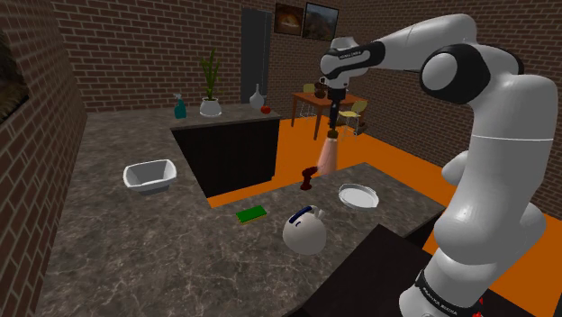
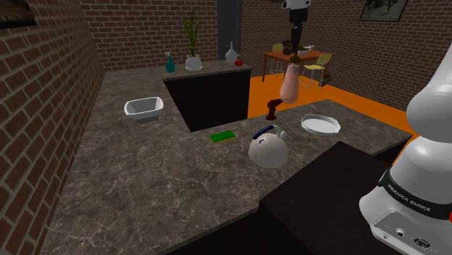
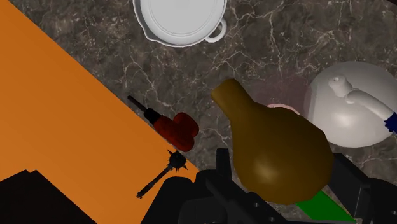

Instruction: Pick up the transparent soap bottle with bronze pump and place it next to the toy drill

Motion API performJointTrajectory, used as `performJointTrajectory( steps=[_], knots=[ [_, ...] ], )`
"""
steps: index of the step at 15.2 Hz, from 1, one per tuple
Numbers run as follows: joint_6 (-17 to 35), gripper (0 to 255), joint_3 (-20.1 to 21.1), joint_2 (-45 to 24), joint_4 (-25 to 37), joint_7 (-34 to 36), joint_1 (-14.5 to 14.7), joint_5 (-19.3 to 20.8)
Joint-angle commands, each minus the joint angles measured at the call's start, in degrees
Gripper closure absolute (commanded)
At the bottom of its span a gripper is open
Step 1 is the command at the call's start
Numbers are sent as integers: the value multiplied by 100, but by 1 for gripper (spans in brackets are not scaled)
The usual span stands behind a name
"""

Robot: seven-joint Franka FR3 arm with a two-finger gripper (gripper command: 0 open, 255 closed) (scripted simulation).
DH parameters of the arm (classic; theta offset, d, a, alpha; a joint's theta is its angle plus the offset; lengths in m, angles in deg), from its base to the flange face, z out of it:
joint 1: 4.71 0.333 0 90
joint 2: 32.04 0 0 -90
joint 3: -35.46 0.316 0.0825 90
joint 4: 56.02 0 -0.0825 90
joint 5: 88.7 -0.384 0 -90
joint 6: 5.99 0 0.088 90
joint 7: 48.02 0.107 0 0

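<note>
The soap bottle [image 1: 327, 157], a pale pinkish see-through body under a bronze pump [image 1: 332, 135], hangs in the air above the counter's edge. My gripper [image 1: 334, 122] is shut on the pump from above and carries the bottle. Just below it the dark red toy drill [image 1: 307, 180] stands on the counter by the orange floor. The second exterior view has the bottle [image 2: 290, 81] under the gripper [image 2: 295, 40] and over the drill [image 2: 272, 109]. In the wrist view the black fingers [image 3: 222, 167] clasp the big bronze pump [image 3: 280, 149], with the drill [image 3: 177, 129] lying beside it.
A white dish [image 1: 358, 194], a round white teapot-like pot [image 1: 304, 230] and a green sponge [image 1: 251, 213] lie near the drill. A white bowl [image 1: 149, 175] sits farther toward the shoulder view's left. A teal spray bottle [image 1: 179, 108], plant [image 1: 210, 90] and vase [image 1: 258, 95] stand at the back.
</note>
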Motion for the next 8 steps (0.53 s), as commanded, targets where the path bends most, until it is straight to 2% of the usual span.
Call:
performJointTrajectory(
  steps=[1,8],
  knots=[
    [146,255,-1,-18,-122,14,-3,3],
    [649,255,-4,-100,-546,71,-7,21]
  ],
)
